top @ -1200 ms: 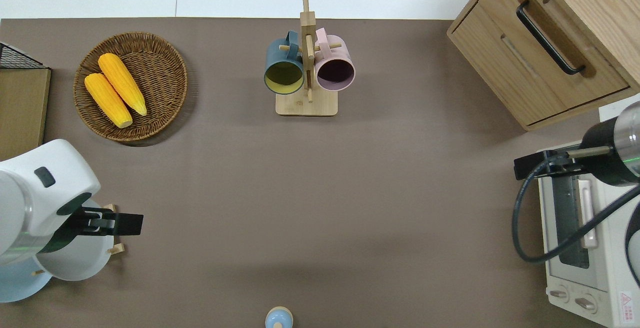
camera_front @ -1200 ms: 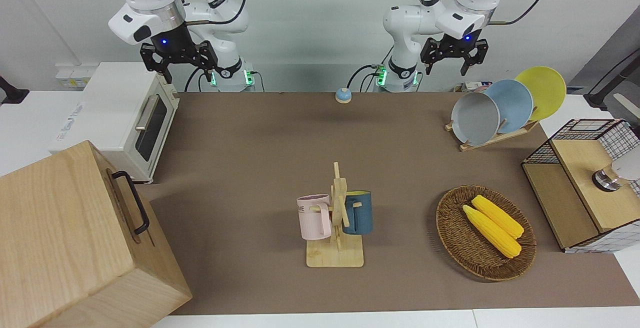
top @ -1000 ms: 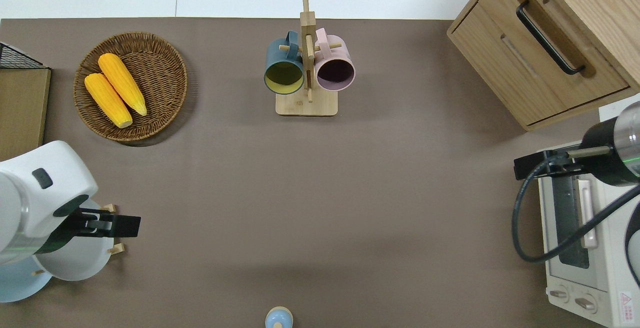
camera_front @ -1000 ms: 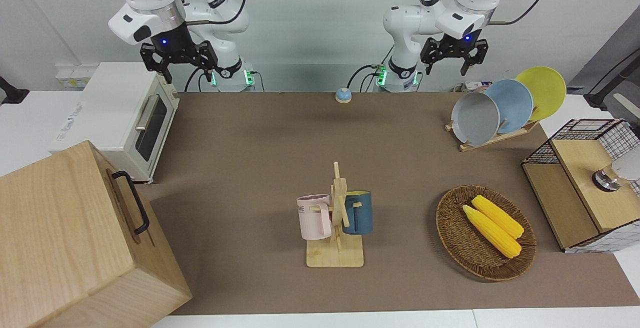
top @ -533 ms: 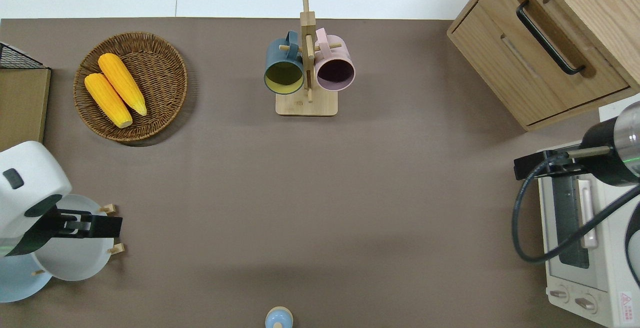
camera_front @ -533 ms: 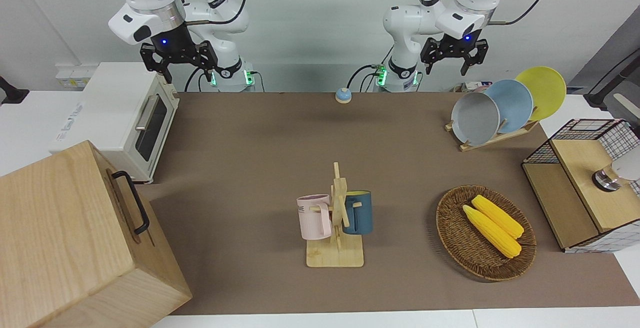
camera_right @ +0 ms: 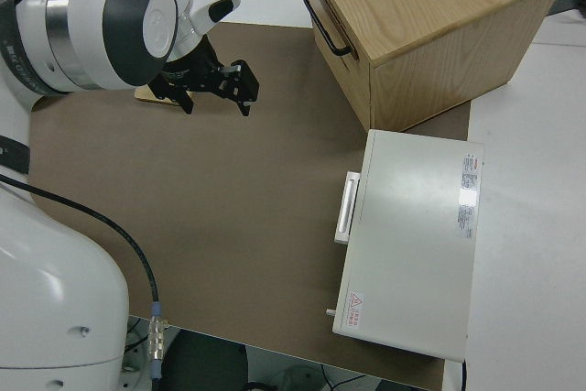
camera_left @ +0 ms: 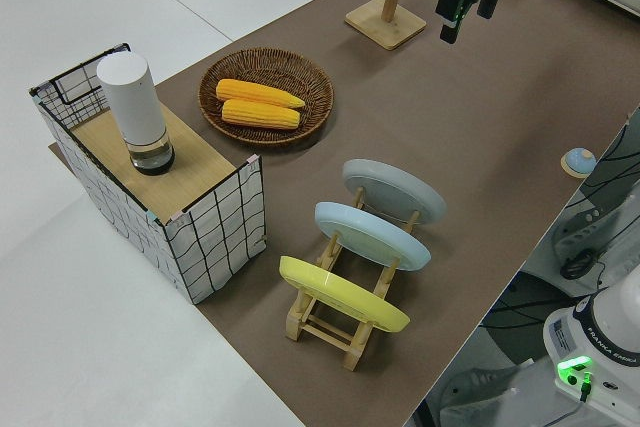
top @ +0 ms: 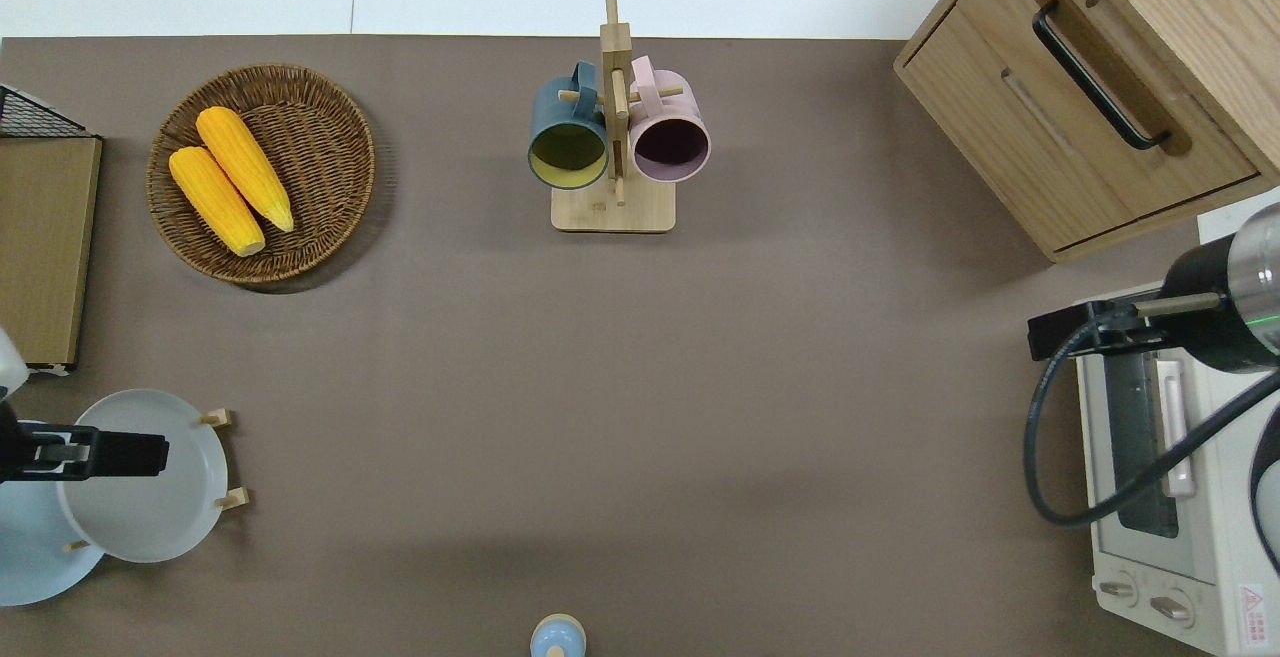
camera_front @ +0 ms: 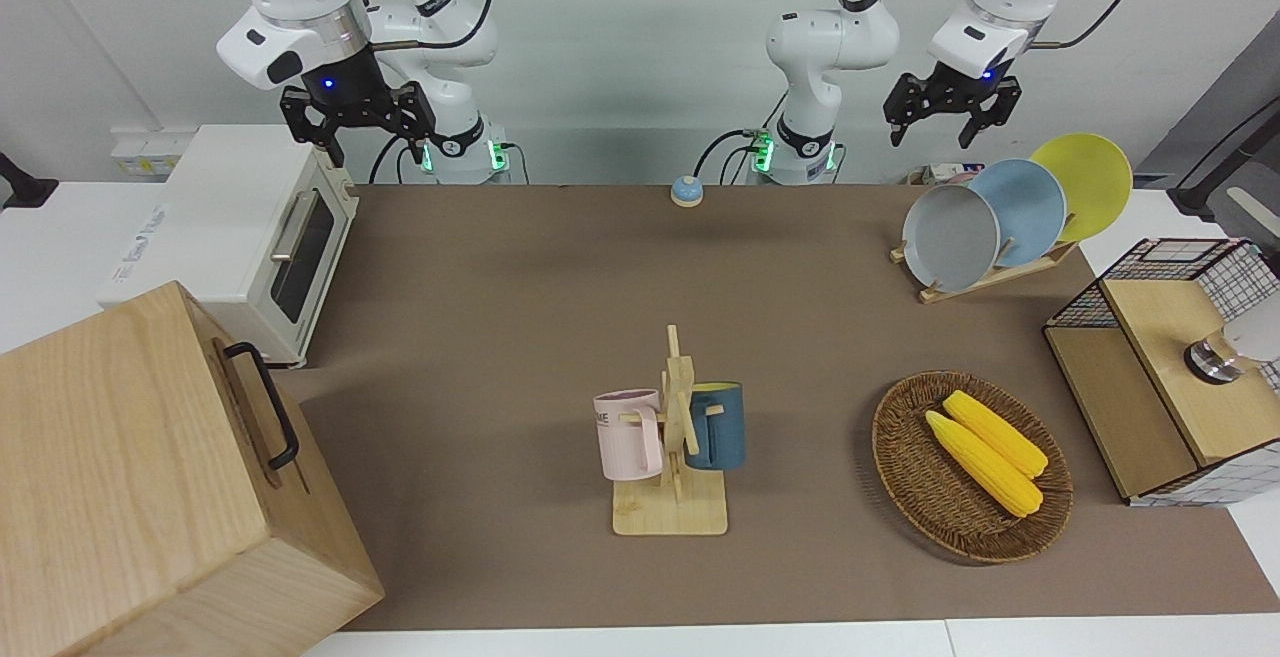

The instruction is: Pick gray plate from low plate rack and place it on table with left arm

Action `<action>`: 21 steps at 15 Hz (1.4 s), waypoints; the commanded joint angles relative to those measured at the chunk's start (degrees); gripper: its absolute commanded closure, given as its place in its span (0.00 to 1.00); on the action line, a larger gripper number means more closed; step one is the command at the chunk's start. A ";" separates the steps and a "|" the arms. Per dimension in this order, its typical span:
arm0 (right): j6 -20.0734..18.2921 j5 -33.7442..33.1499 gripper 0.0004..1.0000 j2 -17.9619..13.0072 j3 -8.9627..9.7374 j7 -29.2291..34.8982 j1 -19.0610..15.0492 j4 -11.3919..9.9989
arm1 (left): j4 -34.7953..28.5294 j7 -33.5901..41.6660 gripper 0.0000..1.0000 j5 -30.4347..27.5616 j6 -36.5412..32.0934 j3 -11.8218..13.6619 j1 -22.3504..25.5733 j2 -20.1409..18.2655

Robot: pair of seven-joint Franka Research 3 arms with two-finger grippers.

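The gray plate (camera_front: 950,237) (top: 150,497) (camera_left: 393,192) leans in the low plate rack (camera_front: 985,277) (camera_left: 330,322), in the slot closest to the middle of the table (camera_front: 560,277). A light-blue plate (camera_front: 1020,212) and a yellow plate (camera_front: 1085,182) stand in the same rack, closer to the left arm's end. My left gripper (camera_front: 932,135) (top: 90,454) hangs open high in the air. The overhead view shows it over the gray plate's upper rim and the blue plate (top: 30,547). Nothing is between its fingers. The right arm is parked, its gripper (camera_front: 365,137) (camera_right: 217,93) open.
A wicker basket (camera_front: 905,477) with two corn cobs lies farther from the robots than the rack. A wire-and-wood box (camera_front: 1150,387) stands at the left arm's end. A mug stand (camera_front: 675,437) holds two mugs mid-table. A toaster oven (camera_front: 240,237) and wooden cabinet (camera_front: 150,477) fill the right arm's end.
My left gripper has moved sideways toward the left arm's end of the table, still open and high, uncovering most of the gray plate in the overhead view. The right arm has not moved.
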 commanded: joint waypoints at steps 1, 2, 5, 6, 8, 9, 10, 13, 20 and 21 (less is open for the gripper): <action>-0.83 0.43 0.01 -0.14 0.38 0.01 -0.41 0.35 | -1.81 2.95 0.01 2.81 -0.22 1.97 -0.03 -2.06; -0.83 0.43 0.01 -0.14 0.29 0.01 -0.41 0.35 | -1.98 3.74 0.00 2.98 -0.22 2.76 0.06 -2.14; -0.83 0.43 0.01 -0.14 0.29 -0.08 -0.41 0.35 | -3.82 5.50 0.01 5.70 0.13 4.60 0.06 -3.28; -0.83 0.43 0.01 -0.14 0.38 0.01 -0.41 0.35 | -4.53 5.68 0.01 6.32 0.57 5.39 -0.03 -3.46; -0.83 0.43 0.01 -0.14 0.38 -0.08 -0.41 0.35 | -5.58 5.77 0.01 7.99 0.83 5.84 -0.03 -3.73; -0.83 0.43 0.01 -0.14 0.29 0.01 -0.41 0.35 | -6.55 5.77 0.00 8.17 1.36 6.45 -0.03 -3.81; -0.83 0.43 0.01 -0.14 0.38 0.01 -0.41 0.35 | -7.60 5.77 0.00 8.17 2.32 6.98 -0.03 -3.99; -0.83 0.43 0.01 -0.14 0.38 0.01 -0.41 0.35 | -12.42 5.77 0.00 8.61 6.88 8.21 0.06 -4.52; -0.83 0.43 0.01 -0.14 0.38 0.01 -0.41 0.35 | -22.53 5.77 0.00 10.10 19.09 8.92 2.51 -4.34; -0.83 0.43 0.01 -0.14 0.38 0.01 -0.41 0.35 | -23.86 5.77 0.00 10.19 20.77 8.92 3.13 -4.17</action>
